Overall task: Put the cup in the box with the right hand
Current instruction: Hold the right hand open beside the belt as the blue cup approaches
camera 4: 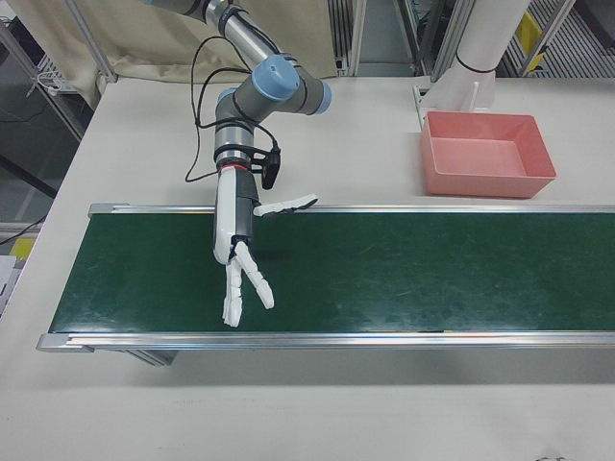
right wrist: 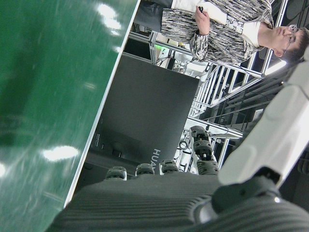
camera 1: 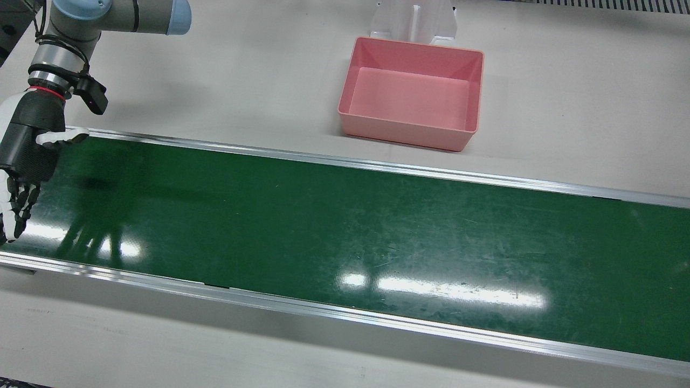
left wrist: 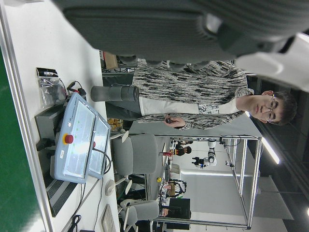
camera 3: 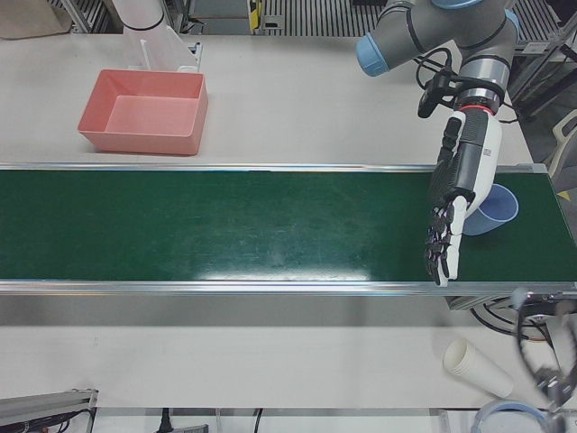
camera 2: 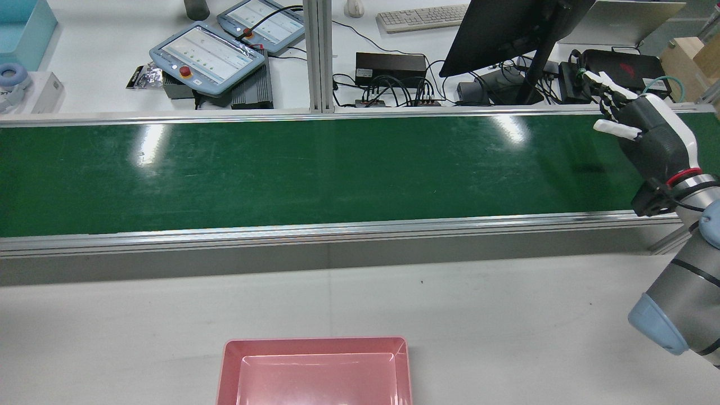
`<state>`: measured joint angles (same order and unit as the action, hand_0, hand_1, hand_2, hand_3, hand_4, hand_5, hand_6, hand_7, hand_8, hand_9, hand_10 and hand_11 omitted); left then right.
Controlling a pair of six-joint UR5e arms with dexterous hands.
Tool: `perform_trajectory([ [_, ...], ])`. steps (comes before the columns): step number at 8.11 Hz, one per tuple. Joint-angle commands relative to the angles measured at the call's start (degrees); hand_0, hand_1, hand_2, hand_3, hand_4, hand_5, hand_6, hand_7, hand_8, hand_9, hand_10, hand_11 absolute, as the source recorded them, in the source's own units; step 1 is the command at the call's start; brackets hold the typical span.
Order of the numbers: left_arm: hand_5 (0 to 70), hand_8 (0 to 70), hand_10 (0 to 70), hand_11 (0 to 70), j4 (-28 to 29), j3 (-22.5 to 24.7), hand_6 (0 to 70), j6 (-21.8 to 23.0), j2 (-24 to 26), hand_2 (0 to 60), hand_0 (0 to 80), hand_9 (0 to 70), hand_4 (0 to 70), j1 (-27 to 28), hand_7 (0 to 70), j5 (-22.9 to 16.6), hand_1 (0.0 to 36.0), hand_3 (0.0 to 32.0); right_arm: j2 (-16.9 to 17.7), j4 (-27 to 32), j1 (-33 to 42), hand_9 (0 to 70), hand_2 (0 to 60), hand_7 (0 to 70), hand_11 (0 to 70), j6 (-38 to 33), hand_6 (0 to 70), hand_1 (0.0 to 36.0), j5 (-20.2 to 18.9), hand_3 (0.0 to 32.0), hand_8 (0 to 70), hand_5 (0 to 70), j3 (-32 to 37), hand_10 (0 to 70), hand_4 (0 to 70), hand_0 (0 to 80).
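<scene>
Left-front view: cup (camera 3: 496,209) beside left fingers (camera 3: 439,257)

We read one text only: on the back of the black monitor (right wrist: 145,130) in the right hand view, pale letters "HUA", the rest cut off behind the hand (likely longer, we cannot tell). The teach pendant (camera 2: 207,56) screens show rows too small to read.

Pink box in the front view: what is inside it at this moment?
Nothing can be seen inside the pink box: only its bare pink floor shows, with no cup. Its near wall may cover a thin strip of floor along that side.
</scene>
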<state>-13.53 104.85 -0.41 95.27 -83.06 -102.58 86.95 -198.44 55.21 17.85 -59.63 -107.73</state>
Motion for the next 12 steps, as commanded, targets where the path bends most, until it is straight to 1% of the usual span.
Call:
perform_trajectory([
  [1,0.0,0.0,0.0,0.0,0.00,0.00,0.0,-0.03,0.00,0.0,0.0,0.0,0.0,0.00,0.0,0.01,0.0,0.0,0.14,0.07,-1.59,0.5,0.0,4.3,2.3,0.51,1.1,7.8,0.04,5.0,0.7,3.0,0.24,0.8,0.0,40.1],
  [2,0.0,0.0,0.0,0.0,0.00,0.00,0.0,0.06,0.00,0.0,0.0,0.0,0.0,0.00,0.0,0.01,0.0,0.0,0.06,0.07,-1.60,0.4,0.0,3.9,2.3,0.43,1.5,7.7,0.04,0.6,0.5,3.0,0.15,0.8,0.0,39.8],
  [3,0.0,0.0,0.0,0.0,0.00,0.00,0.0,-0.03,0.00,0.0,0.0,0.0,0.0,0.00,0.0,-0.08,0.0,0.0,0.14,0.07,-2.03,0.5,0.0,3.8,2.4,0.51,1.5,7.5,0.04,0.2,0.6,3.0,0.06,0.9,0.0,39.6],
  [5,0.0,0.0,0.0,0.0,0.00,0.00,0.0,0.06,0.00,0.0,0.0,0.0,0.0,0.00,0.0,0.01,0.0,0.0,0.15,0.07,-2.48,0.5,0.0,3.3,2.2,0.69,1.3,7.3,-0.05,1.6,0.7,3.0,-0.20,0.8,0.0,39.2],
  [6,0.0,0.0,0.0,0.0,0.00,0.00,0.0,0.06,0.00,0.0,0.0,0.0,0.0,0.00,0.0,0.01,0.0,0.0,0.15,0.07,-2.91,0.6,0.0,3.2,2.2,0.95,1.3,7.3,-0.05,1.6,0.7,3.0,-0.12,0.8,0.0,39.2],
  [8,0.0,0.0,0.0,0.0,0.00,0.00,0.0,-0.03,0.00,0.0,0.0,0.0,0.0,0.00,0.0,0.01,0.0,0.0,0.06,0.07,-4.05,0.7,0.0,3.3,2.8,2.10,1.6,7.1,0.04,0.0,0.7,3.0,-0.03,1.2,0.0,39.0],
  [12,0.0,0.0,0.0,0.0,-0.09,0.00,0.0,-0.03,0.00,0.0,0.0,0.0,0.0,0.00,0.0,0.01,0.0,0.0,0.15,0.07,-4.58,0.7,0.0,3.4,2.5,2.18,1.9,7.0,-0.05,0.0,0.7,2.9,-0.12,1.0,0.0,38.4],
])
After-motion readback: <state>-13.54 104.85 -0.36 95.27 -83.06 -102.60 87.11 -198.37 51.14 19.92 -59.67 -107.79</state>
